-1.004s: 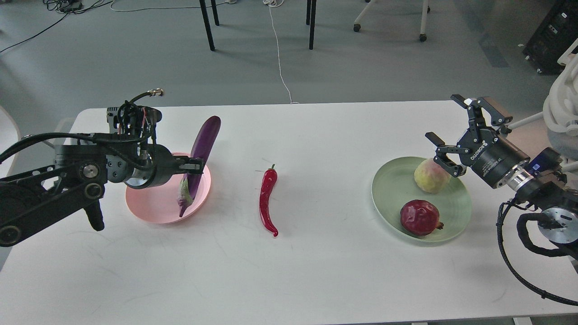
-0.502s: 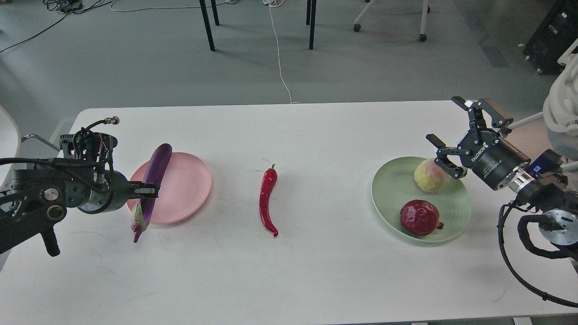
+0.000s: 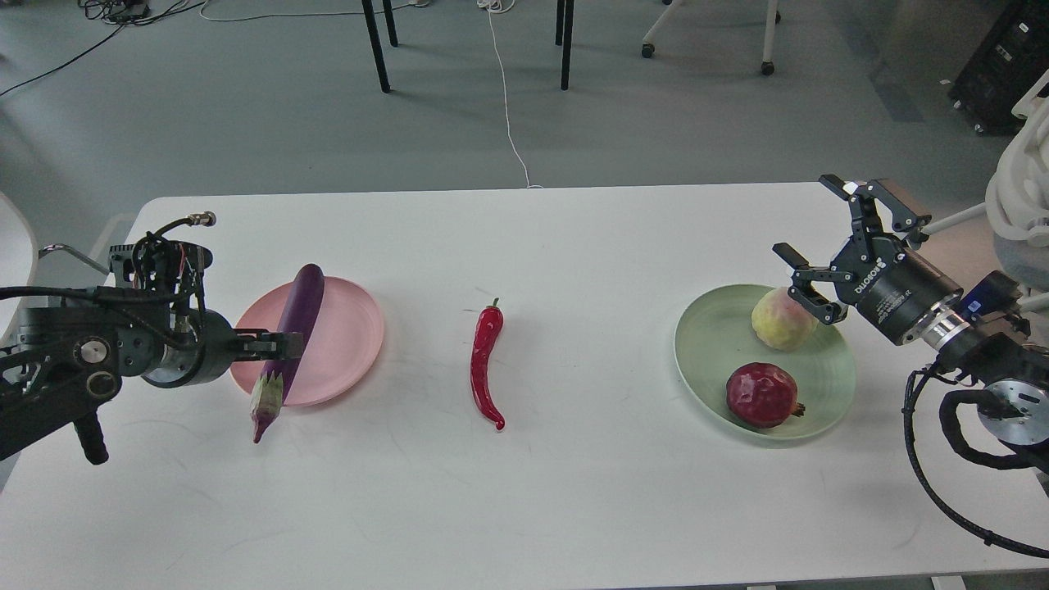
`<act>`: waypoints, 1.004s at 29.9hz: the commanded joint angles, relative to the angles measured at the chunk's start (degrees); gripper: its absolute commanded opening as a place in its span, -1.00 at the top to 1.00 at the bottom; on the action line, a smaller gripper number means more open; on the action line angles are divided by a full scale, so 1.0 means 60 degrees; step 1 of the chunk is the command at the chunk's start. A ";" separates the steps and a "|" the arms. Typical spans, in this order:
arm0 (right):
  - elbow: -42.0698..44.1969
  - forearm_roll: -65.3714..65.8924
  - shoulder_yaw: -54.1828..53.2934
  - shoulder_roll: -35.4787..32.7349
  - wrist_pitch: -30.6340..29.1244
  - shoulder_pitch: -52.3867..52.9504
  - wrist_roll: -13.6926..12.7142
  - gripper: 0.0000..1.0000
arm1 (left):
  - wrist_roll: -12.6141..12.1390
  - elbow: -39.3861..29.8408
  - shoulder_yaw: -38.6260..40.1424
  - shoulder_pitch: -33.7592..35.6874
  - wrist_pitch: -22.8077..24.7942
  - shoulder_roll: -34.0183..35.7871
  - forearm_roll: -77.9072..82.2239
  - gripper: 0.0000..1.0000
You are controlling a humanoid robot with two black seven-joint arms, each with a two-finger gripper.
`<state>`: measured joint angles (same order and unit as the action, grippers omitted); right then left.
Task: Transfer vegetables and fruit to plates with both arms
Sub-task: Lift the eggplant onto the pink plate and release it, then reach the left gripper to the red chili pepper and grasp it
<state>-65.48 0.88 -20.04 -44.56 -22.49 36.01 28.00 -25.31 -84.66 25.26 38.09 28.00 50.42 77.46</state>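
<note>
At left of frame, the left gripper [image 3: 279, 346] clamps the purple eggplant [image 3: 292, 336], now tilted back slightly over the pink plate [image 3: 344, 344]'s edge, not released. The right gripper [image 3: 815, 266] hangs open above the peach [image 3: 778, 319] on the green plate [image 3: 713, 344]; the chili [image 3: 486, 360] waits mid-table.

I'm at a white table [image 3: 574, 508] on a grey floor [image 3: 246, 106]. Past the far edge there are black legs [image 3: 375, 45] of some furniture, a white cord [image 3: 506, 106] trailing across the floor, and chair casters [image 3: 767, 69] top right. Dark cables [image 3: 123, 12] are bunched up top left.
</note>
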 commanded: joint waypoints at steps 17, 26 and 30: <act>0.0000 -0.0001 0.0001 -0.0015 -0.0002 -0.0114 0.0000 -0.92 | 0.1654 -0.0200 0.0492 0.1737 0.0000 -0.1794 0.0200 -0.99; -0.0030 -0.0001 0.0000 -0.0264 -0.0002 -0.0114 0.0000 -0.92 | 0.0688 0.0295 0.0243 0.1504 0.0000 -0.4564 0.1150 -0.99; -0.0044 -0.0001 -0.0014 -0.0323 -0.0002 -0.0143 0.0000 -0.92 | 0.0702 0.1087 0.0229 0.1430 0.0000 -0.5078 0.2102 -0.99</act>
<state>-65.69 0.92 -20.08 -46.22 -22.51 35.27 28.00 -21.00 -81.16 26.71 46.88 28.00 21.94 86.12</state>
